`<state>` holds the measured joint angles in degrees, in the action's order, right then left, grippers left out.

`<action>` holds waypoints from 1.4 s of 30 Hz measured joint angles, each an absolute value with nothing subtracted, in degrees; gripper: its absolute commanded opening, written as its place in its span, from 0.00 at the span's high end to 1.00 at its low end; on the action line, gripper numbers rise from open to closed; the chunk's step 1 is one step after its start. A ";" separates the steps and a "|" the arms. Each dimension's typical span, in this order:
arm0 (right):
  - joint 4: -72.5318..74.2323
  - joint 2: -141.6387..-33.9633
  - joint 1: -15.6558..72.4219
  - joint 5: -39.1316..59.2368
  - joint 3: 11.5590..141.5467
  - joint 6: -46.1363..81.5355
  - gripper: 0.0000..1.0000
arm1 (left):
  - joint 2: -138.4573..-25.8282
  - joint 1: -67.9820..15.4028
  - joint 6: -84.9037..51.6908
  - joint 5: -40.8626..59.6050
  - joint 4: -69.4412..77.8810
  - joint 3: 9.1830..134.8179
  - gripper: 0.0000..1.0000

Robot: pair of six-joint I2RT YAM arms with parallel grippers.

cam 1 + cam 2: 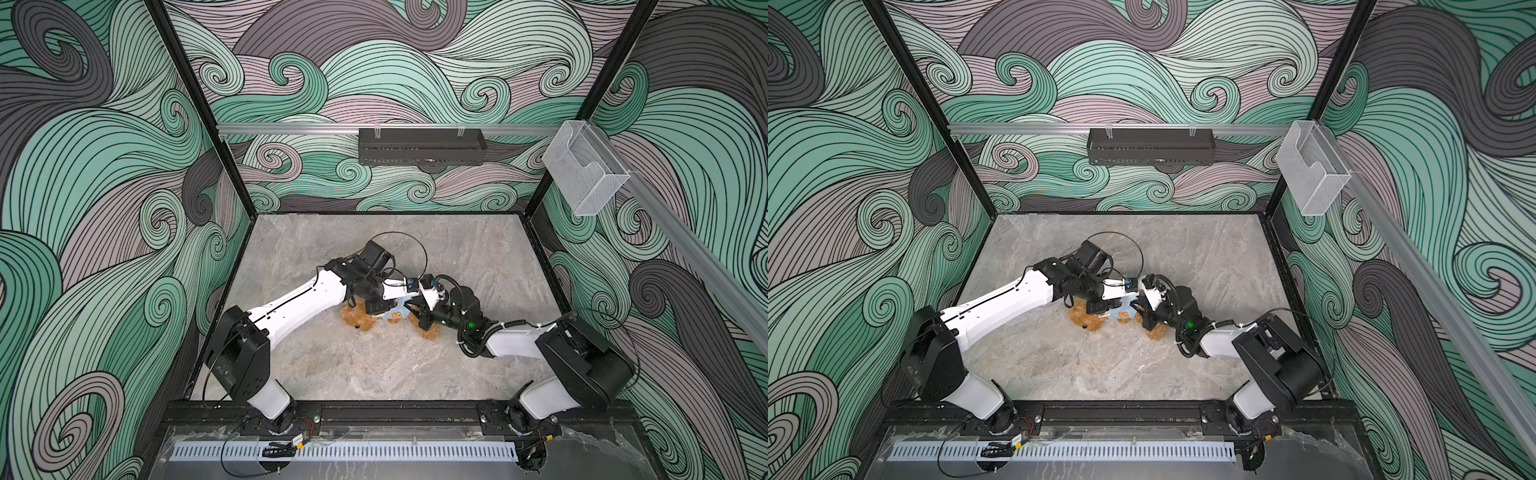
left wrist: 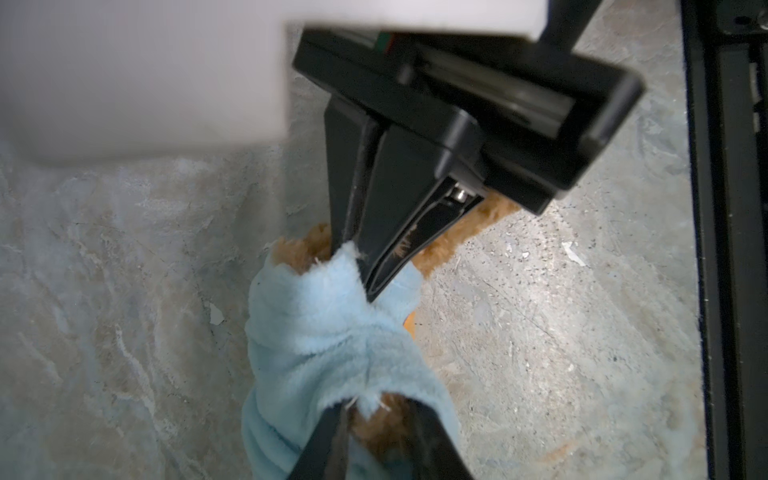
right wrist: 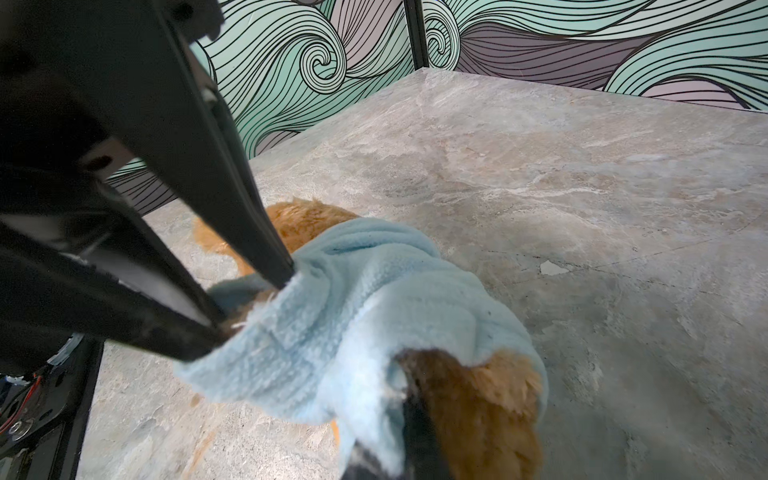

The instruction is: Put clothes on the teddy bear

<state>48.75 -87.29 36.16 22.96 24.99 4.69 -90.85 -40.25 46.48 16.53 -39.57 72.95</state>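
Observation:
The teddy bear [image 1: 355, 319] [image 1: 1084, 318] lies mid-table under both grippers, golden-brown head on the left and a leg on the right. The light blue shirt [image 1: 395, 316] [image 2: 324, 332] [image 3: 374, 299] wraps its body. My left gripper [image 2: 376, 405] [image 3: 251, 305] [image 1: 384, 312] has its jaws apart at one shirt opening, with fur [image 2: 374, 432] between them. My right gripper [image 2: 371, 293] [image 3: 401, 399] [image 1: 419, 318] is shut on the shirt's edge at the other end, beside brown fur [image 3: 490, 407]. The arms hide much of the bear in both top views.
The grey marble table [image 1: 374, 374] is walled by wave-patterned panels. A black tray [image 1: 422, 151] hangs on the back rail and a silver-white wire-mesh bin [image 1: 586, 170] on the right rail. A black frame bar [image 1: 395, 411] runs along the front edge.

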 measured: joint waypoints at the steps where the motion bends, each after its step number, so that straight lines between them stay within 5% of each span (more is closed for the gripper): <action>1: 48.66 -87.29 36.16 22.96 24.99 4.71 1.00 | -91.37 -40.25 46.68 16.82 -40.18 73.38 0.67; 9: 48.97 -87.85 36.14 22.94 24.99 7.40 1.00 | -94.67 -41.25 43.99 13.69 -37.26 71.90 0.68; 16: 53.52 -91.59 35.77 22.50 24.40 13.72 1.00 | -93.69 -42.15 35.48 11.16 -22.57 63.44 1.00; 27: 60.97 -91.07 32.67 22.06 21.41 15.46 1.00 | -72.38 -35.11 11.88 15.05 0.43 45.36 1.00; 42: 57.91 -90.02 35.75 19.29 21.80 10.81 1.00 | -68.16 -31.31 -12.25 14.83 9.21 37.93 1.00</action>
